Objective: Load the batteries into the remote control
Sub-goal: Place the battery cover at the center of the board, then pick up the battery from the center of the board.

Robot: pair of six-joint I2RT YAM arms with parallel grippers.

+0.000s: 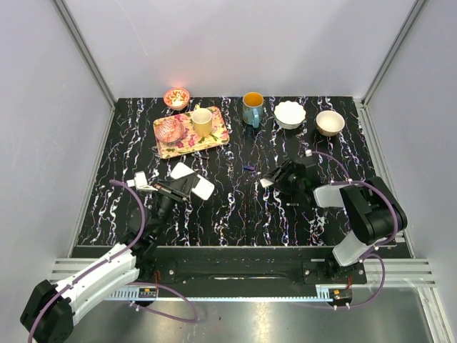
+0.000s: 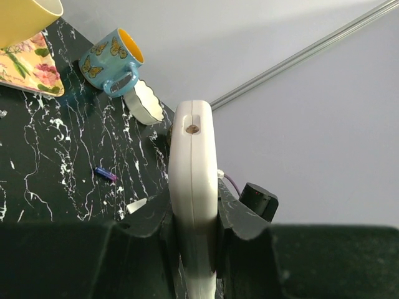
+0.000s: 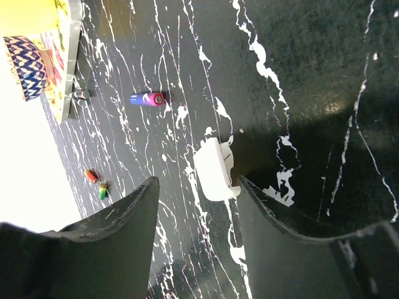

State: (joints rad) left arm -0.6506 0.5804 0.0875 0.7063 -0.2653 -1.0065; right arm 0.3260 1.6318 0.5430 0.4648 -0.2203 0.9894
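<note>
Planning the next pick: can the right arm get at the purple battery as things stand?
Probably yes. The jaws of the right gripper stand open, holding nothing; the purple battery lies alone on the table nearby, nothing between. Only the white cover lies between the jaws, so lift clear of it first.

Site: robot lab cell, as I view it. Grey walls (image 1: 235, 43), aluminium frame posts (image 1: 84, 51), black marbled surface (image 1: 235, 207), left arm (image 1: 93, 279) and right arm (image 1: 364, 214) bolted to a rail (image 1: 235, 268), purple cables (image 1: 187, 300).
</note>
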